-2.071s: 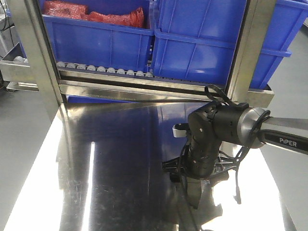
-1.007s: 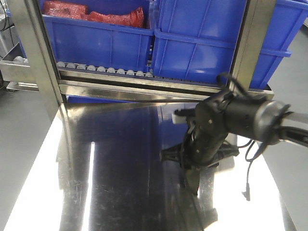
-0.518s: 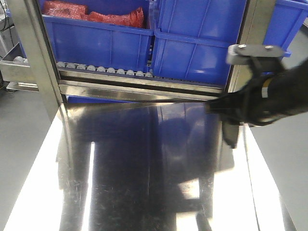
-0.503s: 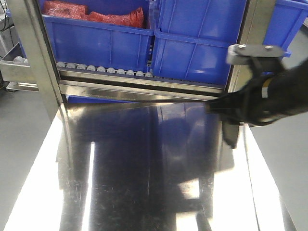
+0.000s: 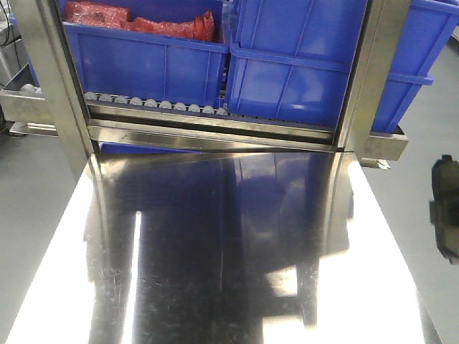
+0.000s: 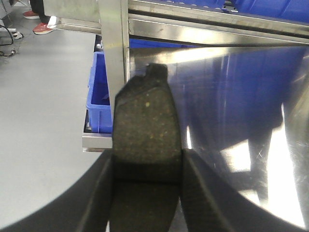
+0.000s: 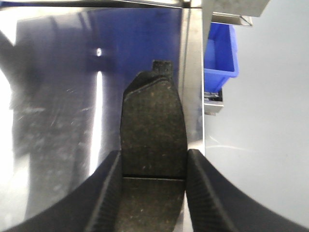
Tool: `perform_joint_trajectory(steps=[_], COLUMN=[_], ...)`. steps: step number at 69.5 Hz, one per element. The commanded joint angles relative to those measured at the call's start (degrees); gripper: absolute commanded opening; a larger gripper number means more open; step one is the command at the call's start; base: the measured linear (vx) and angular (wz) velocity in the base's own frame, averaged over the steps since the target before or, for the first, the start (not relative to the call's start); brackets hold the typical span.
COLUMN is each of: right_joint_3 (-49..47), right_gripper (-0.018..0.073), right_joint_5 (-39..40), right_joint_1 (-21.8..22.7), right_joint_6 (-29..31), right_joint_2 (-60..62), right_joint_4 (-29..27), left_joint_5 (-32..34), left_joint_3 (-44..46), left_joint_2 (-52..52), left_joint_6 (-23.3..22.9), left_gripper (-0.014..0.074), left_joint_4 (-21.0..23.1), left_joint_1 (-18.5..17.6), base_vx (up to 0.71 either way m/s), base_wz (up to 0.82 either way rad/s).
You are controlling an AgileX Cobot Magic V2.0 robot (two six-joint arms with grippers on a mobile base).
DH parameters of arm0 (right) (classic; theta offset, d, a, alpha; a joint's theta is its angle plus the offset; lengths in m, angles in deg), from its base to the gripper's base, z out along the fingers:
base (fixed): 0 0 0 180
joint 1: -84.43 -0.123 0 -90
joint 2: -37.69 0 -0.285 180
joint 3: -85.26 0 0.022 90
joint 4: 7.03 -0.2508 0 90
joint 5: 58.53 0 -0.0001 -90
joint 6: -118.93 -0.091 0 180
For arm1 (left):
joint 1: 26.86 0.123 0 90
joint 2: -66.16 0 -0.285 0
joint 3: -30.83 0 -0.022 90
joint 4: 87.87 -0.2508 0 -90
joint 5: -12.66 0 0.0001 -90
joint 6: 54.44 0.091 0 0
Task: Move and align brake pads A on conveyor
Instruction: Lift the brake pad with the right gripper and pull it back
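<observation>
**Both grippers closed, no brake pad A in either**

The left gripper [image 6: 145,164] holds nothing between its two dark fingers [image 6: 99,193]. The fingers are closed, and a thin line shows where they meet. The steel tabletop [image 6: 231,96] stretches ahead and to the right of this gripper, with a blue bin [image 6: 99,96] to its left. The right gripper [image 7: 153,159] is closed and empty the same way, above the tabletop's right edge. Grey floor [image 7: 260,125] lies to that gripper's right.
</observation>
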Motion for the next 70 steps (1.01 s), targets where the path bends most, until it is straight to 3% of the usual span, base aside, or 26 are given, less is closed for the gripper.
perform_joint_trajectory(steps=[1,34,70], right_joint_3=[1.5,17.5,19.7], right_gripper=[-0.0004,-0.0004,-0.0004], right_joint_5=[5.2,8.7,8.4], right_joint_1=[0.5,0.5,0.5], right_joint_6=[3.0,3.4,3.4], right_joint_2=[4.6,25.1,28.2], right_joint_4=[-1.5,-2.0,-2.0], left_joint_5=[4.9,4.9,4.9], left_joint_3=[1.6,1.6,1.6], left_joint_2=[-0.5,-0.5,-0.5], left_joint_6=[-0.1,-0.1,-0.1], left_gripper=[-0.0006,-0.0006,-0.0006], left_joint_4=[-0.7,-0.7,-0.7], left_joint_1=[0.0,0.0,0.0], base_vx=[0.0,0.0,0.0], base_wz=[0.0,0.0,0.0])
